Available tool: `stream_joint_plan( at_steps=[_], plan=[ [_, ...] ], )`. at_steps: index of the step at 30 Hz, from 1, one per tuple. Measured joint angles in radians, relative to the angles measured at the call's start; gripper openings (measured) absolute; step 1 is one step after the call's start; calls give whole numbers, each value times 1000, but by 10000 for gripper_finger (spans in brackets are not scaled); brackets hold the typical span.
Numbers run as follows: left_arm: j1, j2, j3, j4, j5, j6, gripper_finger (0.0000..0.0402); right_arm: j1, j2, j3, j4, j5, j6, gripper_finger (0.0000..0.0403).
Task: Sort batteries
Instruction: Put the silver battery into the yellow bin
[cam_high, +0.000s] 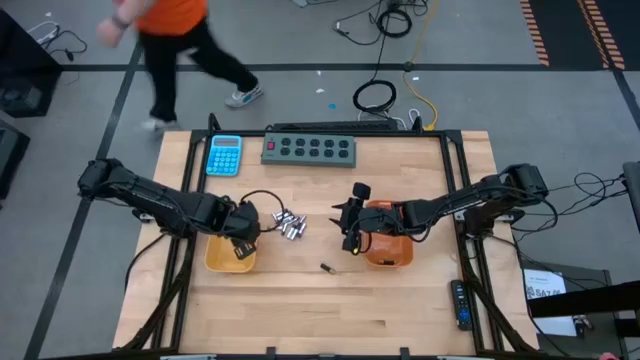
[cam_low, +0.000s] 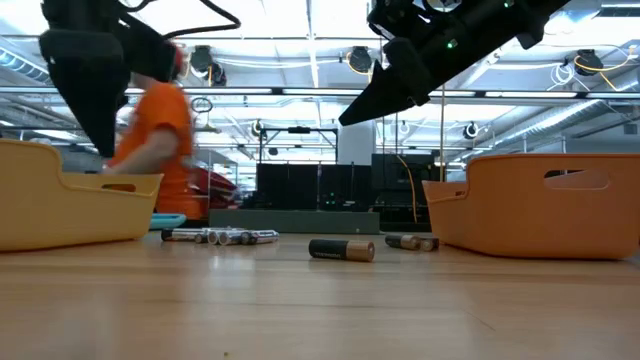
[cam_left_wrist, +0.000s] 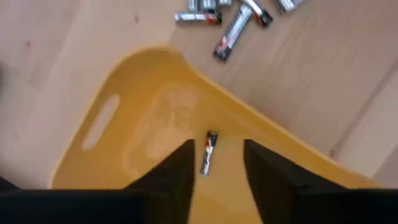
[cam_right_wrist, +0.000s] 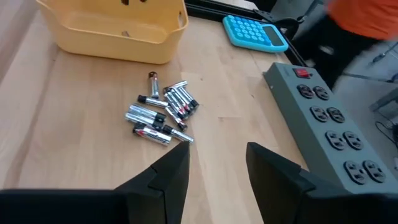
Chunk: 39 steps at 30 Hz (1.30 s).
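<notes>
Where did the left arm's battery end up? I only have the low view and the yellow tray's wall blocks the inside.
Observer: One small battery lies on the floor of the yellow tray, right below the left gripper, whose fingers are apart.
Operator: Is the right arm carrying anything?
Observer: No. The right gripper is open with nothing between its fingers, hanging over the edge of the orange tray.
Operator: How many are left to sort?
Observer: A pile of batteries sits between the trays, and three dark batteries lie apart from it.
</notes>
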Motion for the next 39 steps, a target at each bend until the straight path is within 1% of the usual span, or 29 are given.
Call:
stream_joint_plan(
  at_steps=[3,5,8,10,14,16,22,28,32,39],
  plan=[
    [15,13,0,45,-23,69,209,-10,0,0,0,0,-8,150],
    [36,31,0,124,-41,131,235,-17,0,0,1,-3,-11,150],
    [70,76,1,245,-60,247,246,-20,0,0,2,-4,-16,150],
    [92,118,1,290,-51,324,242,-20,0,0,3,-4,-25,150],
    [132,216,7,311,-5,434,228,-20,0,0,4,-11,-33,150],
    [139,262,20,312,-4,484,220,-20,0,0,3,-30,-36,150],
    [140,349,51,308,5,592,203,-20,0,0,2,-31,-38,150],
    [151,421,53,309,49,633,192,-20,0,0,2,-31,-40,150],
    [172,454,55,314,52,652,181,-20,0,0,2,-30,-40,150],
    [196,460,56,321,74,654,143,-20,0,0,0,-30,-39,150]
  ],
)
